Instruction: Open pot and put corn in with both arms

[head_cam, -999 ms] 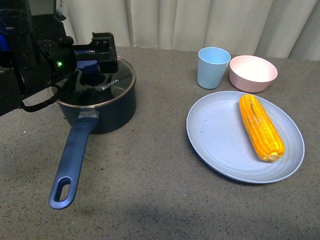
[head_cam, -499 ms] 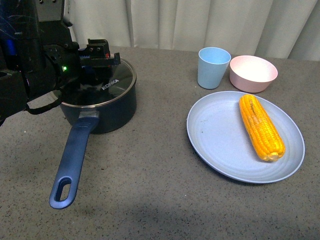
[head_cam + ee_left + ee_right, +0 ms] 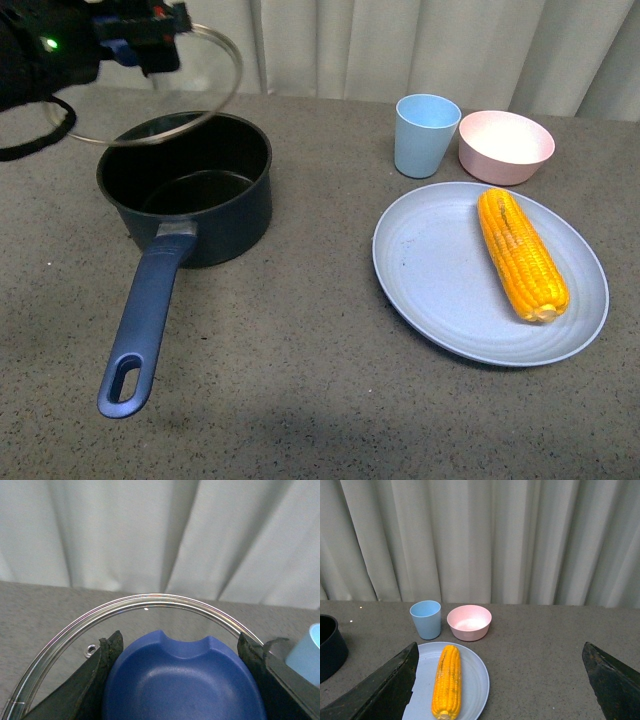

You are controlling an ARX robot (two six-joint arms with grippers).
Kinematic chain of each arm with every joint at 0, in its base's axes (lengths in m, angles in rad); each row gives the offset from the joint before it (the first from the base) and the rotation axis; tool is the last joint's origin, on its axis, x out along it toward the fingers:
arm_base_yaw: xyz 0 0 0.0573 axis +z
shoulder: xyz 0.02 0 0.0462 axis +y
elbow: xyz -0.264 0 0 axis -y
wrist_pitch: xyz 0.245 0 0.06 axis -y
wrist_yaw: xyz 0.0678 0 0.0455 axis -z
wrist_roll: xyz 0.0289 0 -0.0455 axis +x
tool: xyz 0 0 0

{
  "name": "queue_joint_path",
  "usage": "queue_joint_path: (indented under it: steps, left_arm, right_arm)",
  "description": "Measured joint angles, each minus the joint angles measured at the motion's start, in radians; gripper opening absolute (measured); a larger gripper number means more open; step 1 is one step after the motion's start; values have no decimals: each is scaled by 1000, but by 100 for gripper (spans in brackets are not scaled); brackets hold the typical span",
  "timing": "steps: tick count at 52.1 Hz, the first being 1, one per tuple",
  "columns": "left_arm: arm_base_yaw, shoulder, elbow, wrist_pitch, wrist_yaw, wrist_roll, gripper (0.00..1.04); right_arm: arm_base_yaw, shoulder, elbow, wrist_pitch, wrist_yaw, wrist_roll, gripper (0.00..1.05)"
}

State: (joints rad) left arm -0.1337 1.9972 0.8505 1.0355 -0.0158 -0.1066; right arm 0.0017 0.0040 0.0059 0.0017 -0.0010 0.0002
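The dark navy pot [image 3: 190,195] stands open at the left of the table, black inside, its long blue handle [image 3: 145,320] pointing toward me. My left gripper [image 3: 135,40] is shut on the blue knob [image 3: 182,680] of the glass lid [image 3: 205,85], which hangs tilted above the pot's back rim. The corn [image 3: 520,255] lies on a light blue plate [image 3: 440,270] at the right. In the right wrist view the corn [image 3: 447,682] lies ahead of my open right gripper [image 3: 500,680], which holds nothing and is out of the front view.
A light blue cup [image 3: 427,135] and a pink bowl [image 3: 506,147] stand behind the plate. A pale curtain [image 3: 420,45] runs along the table's far edge. Bare grey tabletop [image 3: 300,390] lies between pot and plate and along the front.
My left gripper has lifted the glass lid off the pot, up and to the back left, tilting it. The pot's black inside now shows. The corn, plate, cup and bowl have not moved.
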Motion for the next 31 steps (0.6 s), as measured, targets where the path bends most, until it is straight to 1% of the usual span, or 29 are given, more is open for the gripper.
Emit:
queue_joint_path:
  steps: [5,10,17,20,24,31]
  left_arm:
    - [69,3,-2,11,6,1,62]
    - [157,34,-9,46,44,10,62]
    - [252,77,-11,77,58,13,62]
    - [306,111,-11,99,56,11,62]
    - [338,169,-6,135,42,22,62]
    - [336,267,5,161,44,21,62]
  right_arm:
    - [0,0,0,0,0,0,96]
    - [0,0,0,0,0,0,96]
    - [0,0,0,0,0,0,96]
    - [0,0,0,0,0,0,96]
    - [0,0,0,0,0,0,96]
    - [0,0,0,0,0,0,96]
